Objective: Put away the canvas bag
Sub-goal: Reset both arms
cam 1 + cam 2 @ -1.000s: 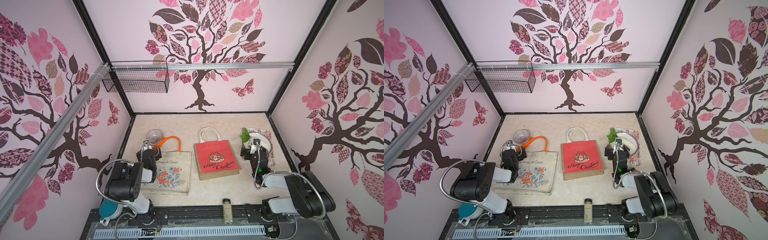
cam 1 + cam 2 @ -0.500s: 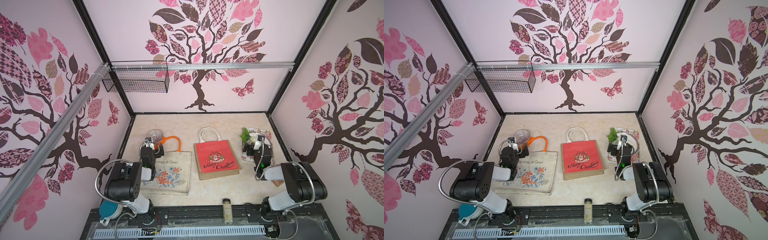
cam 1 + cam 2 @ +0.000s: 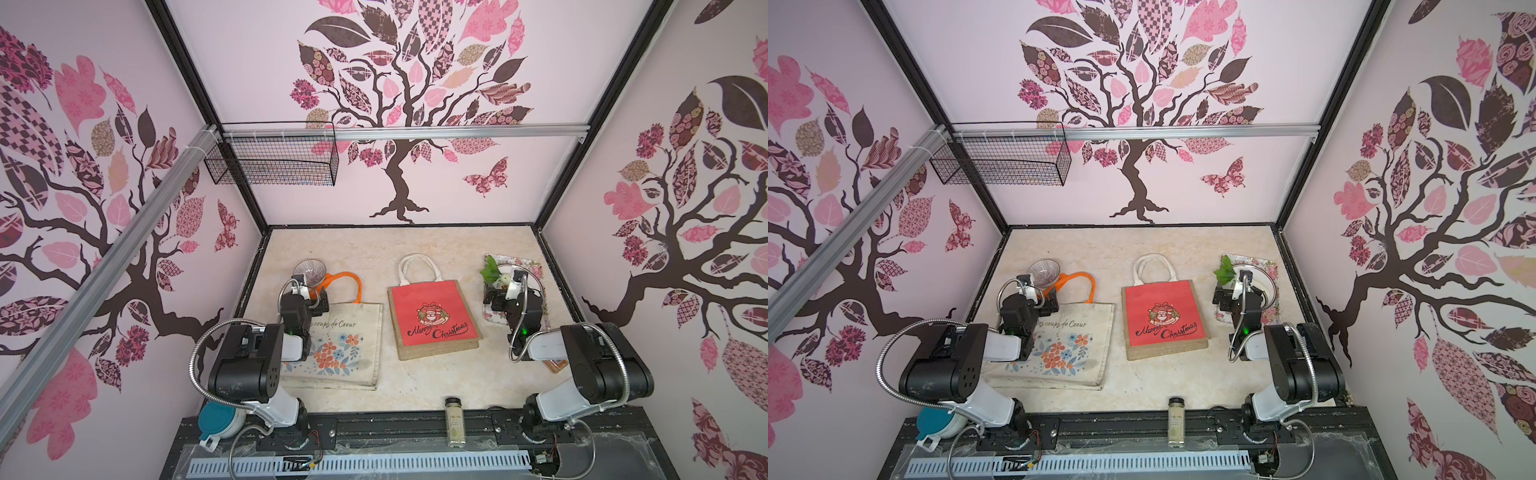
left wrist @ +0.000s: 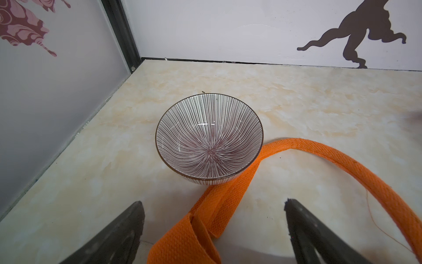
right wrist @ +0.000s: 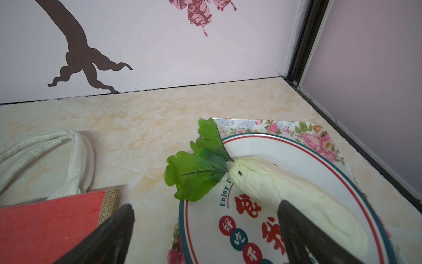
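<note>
Left wrist view: left gripper (image 4: 213,201) spread astride orange handle (image 4: 228,189) near bowl (image 4: 209,137); right gripper (image 5: 205,204) spread over plate (image 5: 296,155) edge.

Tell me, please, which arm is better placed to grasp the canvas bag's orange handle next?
Left. The left gripper hangs open directly over the orange handle of the canvas bag; the right gripper, also open, is over the plate with the daikon, beyond the red Christmas bag.

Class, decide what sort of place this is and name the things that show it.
Most likely a staged robot test booth, not a home: a left arm and right arm on a front rail, tree-decal walls boxing in a tabletop, and household props like the canvas bag and striped bowl.
</note>
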Robot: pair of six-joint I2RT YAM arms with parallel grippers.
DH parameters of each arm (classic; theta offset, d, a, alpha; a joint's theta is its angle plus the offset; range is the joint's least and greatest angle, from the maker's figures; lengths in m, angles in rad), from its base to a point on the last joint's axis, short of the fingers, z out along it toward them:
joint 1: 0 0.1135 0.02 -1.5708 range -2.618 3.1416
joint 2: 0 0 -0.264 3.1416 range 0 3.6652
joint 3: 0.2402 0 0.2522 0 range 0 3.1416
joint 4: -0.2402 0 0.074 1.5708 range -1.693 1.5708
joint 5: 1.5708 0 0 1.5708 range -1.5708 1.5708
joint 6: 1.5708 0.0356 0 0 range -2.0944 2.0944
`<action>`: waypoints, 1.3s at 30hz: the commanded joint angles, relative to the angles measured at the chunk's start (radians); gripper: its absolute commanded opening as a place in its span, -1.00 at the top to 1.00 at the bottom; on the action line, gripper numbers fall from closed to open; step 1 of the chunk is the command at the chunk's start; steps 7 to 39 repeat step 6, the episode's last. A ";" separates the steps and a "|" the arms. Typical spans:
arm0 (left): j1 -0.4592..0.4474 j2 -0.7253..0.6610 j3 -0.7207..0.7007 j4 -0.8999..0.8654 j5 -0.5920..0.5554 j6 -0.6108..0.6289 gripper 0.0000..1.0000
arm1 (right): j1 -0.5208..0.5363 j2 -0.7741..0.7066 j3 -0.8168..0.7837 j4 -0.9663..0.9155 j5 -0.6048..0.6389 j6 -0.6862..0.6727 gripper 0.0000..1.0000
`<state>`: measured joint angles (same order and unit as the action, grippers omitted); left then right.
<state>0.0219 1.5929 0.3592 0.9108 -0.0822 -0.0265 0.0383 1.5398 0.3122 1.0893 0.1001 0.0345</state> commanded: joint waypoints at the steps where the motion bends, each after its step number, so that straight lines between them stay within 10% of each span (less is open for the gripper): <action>1: 0.004 -0.011 0.020 0.022 0.009 -0.001 -0.95 | 0.000 0.019 0.001 0.019 -0.008 0.009 -1.00; 39: 0.004 -0.010 0.021 0.022 0.009 -0.002 -0.95 | 0.001 0.012 -0.009 0.029 -0.010 0.008 -1.00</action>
